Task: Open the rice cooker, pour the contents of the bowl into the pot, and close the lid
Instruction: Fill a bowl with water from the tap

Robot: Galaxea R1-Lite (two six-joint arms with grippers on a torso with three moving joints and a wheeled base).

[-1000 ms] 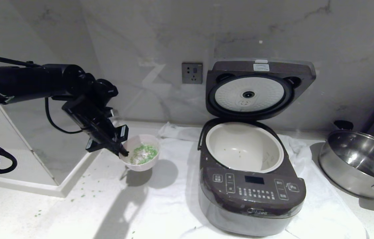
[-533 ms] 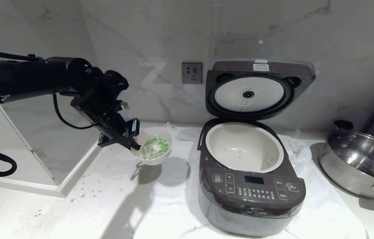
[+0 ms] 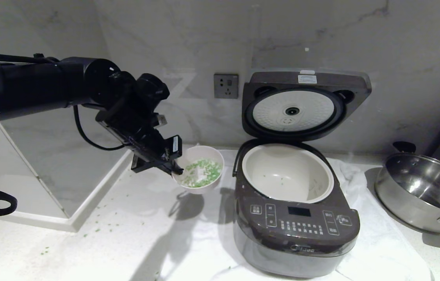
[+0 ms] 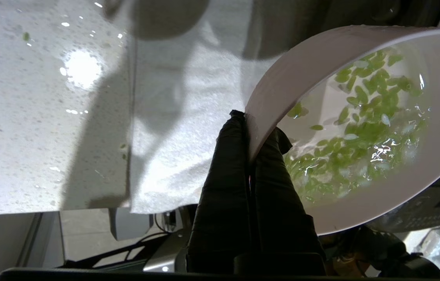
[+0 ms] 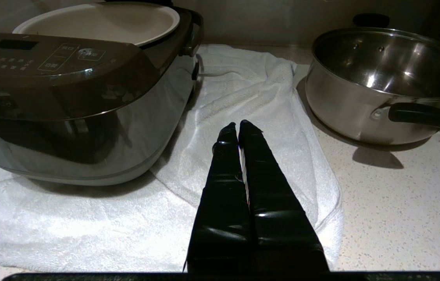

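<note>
The dark grey-brown rice cooker (image 3: 296, 228) (image 5: 67, 101) stands on a white towel with its lid (image 3: 305, 103) swung up against the wall, white inner plate facing out. Its white pot (image 3: 288, 173) (image 5: 98, 19) is open, with a few green bits inside. My left gripper (image 3: 177, 169) (image 4: 253, 125) is shut on the left rim of the pale pink bowl (image 3: 200, 171) (image 4: 360, 128), held in the air just left of the cooker. Green and white contents (image 3: 201, 174) (image 4: 360, 128) lie in the bowl. My right gripper (image 5: 237, 125) rests shut and empty, low over the towel, right of the cooker.
A shiny steel pan (image 3: 423, 191) (image 5: 383, 82) with black handles sits at the right. The white towel (image 3: 188, 242) (image 5: 243, 93) covers the counter under the cooker. Green bits (image 3: 95, 230) are scattered on the counter at left. A wall socket (image 3: 226, 86) is behind.
My left arm has carried the bowl up and to the right, from over the counter's left part to right beside the open cooker. Nothing else moved.
</note>
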